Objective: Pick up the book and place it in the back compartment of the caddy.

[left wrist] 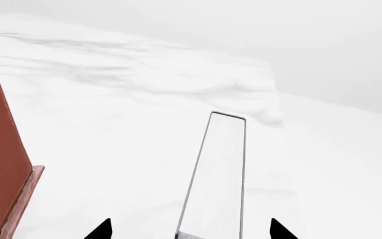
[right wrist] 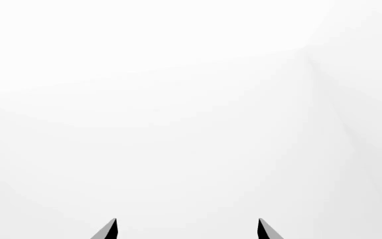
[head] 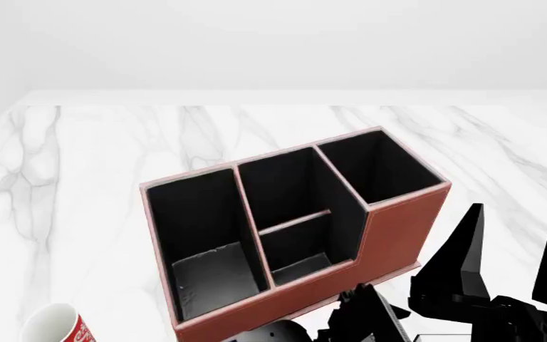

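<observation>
- A red-and-white mug stands at the near left of the marble desk, well apart from the work, and is not needed.
- The caddy sits mid-desk, turned at an angle. A long undivided cell is seen at its left, a divided section in the middle and a tall-walled cell at its right.
- The back compartment is taken to be the tall-walled cell at the caddy's right. It is seen to be unoccupied, so the book is not yet placed.
- The book appears only in the left wrist view, edge-on, with white page edges framed by thin black covers. It lies just beside the caddy's outer wall, and whether it rests on the desk cannot be told.
- The left gripper is held with its fingers apart, one tip on either side of the book. A gap shows at each cover, so nothing is clamped yet.
- The book is judged stiff and light. Its plain covers are likely smooth and may slip under a weak pinch.
- Hold is best taken flat across both covers, with the book's middle between the pads, so that the pages are kept shut and tilting is avoided.
- A narrow, upright carry is judged necessary, since the cell is narrow and tall-walled.
- The right gripper is raised at the near right with its fingers spread, and nothing is held.
</observation>
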You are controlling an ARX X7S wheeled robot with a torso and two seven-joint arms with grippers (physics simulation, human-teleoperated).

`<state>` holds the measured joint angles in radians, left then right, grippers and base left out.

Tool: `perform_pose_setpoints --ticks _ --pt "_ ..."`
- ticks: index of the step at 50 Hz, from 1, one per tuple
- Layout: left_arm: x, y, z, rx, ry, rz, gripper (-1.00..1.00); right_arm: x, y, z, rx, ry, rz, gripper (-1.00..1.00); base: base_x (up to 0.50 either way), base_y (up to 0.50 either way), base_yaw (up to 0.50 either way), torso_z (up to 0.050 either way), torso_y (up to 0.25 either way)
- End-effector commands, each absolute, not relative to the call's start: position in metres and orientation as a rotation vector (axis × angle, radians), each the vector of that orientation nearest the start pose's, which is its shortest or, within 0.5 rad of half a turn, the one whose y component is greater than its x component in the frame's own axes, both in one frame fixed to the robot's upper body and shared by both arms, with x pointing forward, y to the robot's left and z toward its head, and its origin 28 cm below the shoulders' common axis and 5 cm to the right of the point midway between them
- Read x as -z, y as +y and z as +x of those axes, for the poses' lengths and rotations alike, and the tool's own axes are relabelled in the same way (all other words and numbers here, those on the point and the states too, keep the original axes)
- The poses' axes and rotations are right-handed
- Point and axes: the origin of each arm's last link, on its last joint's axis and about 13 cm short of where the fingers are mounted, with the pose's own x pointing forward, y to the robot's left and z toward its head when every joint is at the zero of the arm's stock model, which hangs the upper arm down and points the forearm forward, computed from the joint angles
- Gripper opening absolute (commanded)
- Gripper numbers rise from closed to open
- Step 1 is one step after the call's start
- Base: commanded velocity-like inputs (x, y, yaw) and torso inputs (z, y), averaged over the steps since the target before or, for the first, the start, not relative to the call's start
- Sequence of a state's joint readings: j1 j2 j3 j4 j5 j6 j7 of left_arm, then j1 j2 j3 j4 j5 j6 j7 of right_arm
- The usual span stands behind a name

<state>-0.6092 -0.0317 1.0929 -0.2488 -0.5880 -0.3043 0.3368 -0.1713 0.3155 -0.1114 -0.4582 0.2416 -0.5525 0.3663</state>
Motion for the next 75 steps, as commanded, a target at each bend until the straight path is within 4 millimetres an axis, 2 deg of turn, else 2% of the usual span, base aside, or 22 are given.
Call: perform_pose_setpoints --ticks 1,23,24,52,57,67,75 --pt "-0.043 0.038 0.244 1.369 0.28 0.042 1.0 -0.117 -0.123 0.164 0.113 -0.782 0.16 1.0 0.0 0.0 0.0 0.0 0.0" --pt "-0.031 0.033 0.242 1.385 0.304 0.047 1.0 -0.116 -0.123 0.164 0.114 -0.783 0.161 1.0 0.0 0.0 0.0 0.0 0.0" --pt "-0.031 0.033 0.242 1.384 0.303 0.049 -1.0 -0.116 -0.123 0.164 0.114 -0.782 0.161 1.0 0.0 0.0 0.0 0.0 0.0" --pt "-0.027 0.038 0.25 1.305 0.259 0.088 -1.0 -0.116 -0.122 0.164 0.111 -0.782 0.164 1.0 0.0 0.0 0.0 0.0 0.0" --pt "-0.037 0.042 0.251 1.292 0.229 0.083 -1.0 -0.118 -0.122 0.162 0.109 -0.788 0.167 1.0 0.0 0.0 0.0 0.0 0.0" --pt "-0.07 0.06 0.258 1.209 0.152 -0.004 -1.0 -0.124 -0.119 0.155 0.09 -0.812 0.181 1.0 0.0 0.0 0.0 0.0 0.0" --pt "-0.09 0.065 0.247 1.215 0.109 -0.025 -1.0 -0.129 -0.119 0.15 0.076 -0.842 0.194 1.0 0.0 0.0 0.0 0.0 0.001"
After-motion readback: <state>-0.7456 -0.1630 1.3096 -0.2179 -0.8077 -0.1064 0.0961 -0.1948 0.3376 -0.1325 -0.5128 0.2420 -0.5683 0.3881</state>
